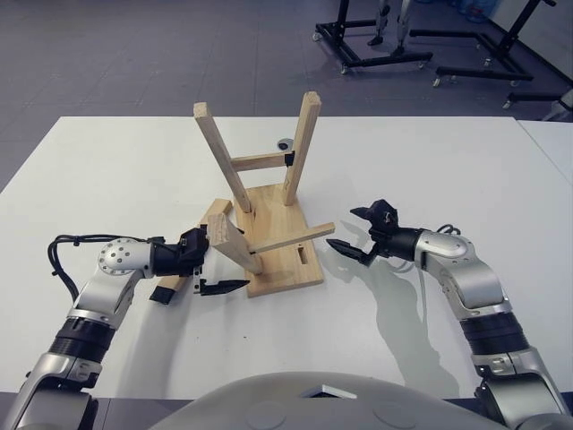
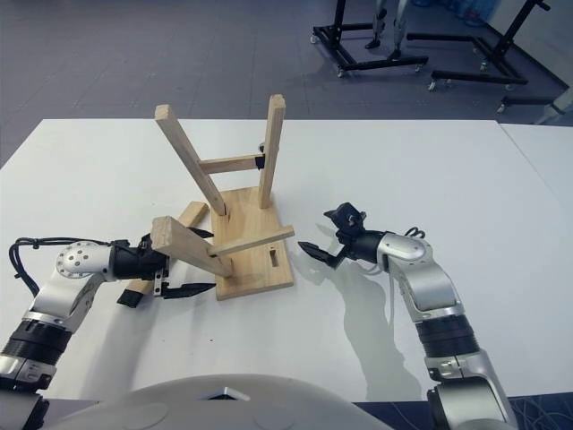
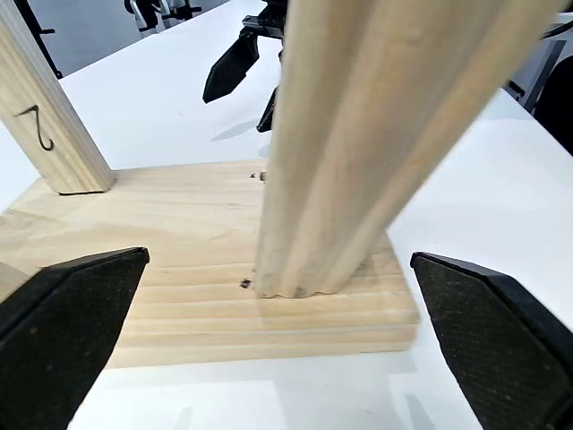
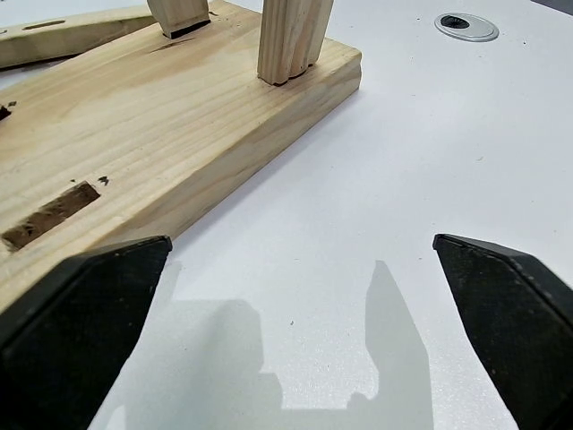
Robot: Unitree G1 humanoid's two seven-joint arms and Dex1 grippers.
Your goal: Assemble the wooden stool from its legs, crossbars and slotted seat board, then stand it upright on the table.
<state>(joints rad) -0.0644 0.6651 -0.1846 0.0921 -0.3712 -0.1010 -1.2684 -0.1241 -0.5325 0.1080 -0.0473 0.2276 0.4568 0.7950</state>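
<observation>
While the head view has my left gripper (image 1: 211, 269) spread open at lower left, the tilted leg (image 1: 231, 235) could topple off the seat board (image 1: 285, 269) at centre. Left wrist: that leg stands between my fingers (image 3: 63, 331); closing askew would lever it. Right wrist: my right gripper (image 4: 300, 242), open too, sits near the empty slot (image 4: 49, 215), bare table (image 4: 430, 134) beyond.

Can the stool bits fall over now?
The near leg leans, and the left gripper is open around it, not holding, so it might topple or slip from the seat board. Its crossbar ends in the air, near an empty slot, so a bump from the open right gripper nearby could knock it loose.
</observation>
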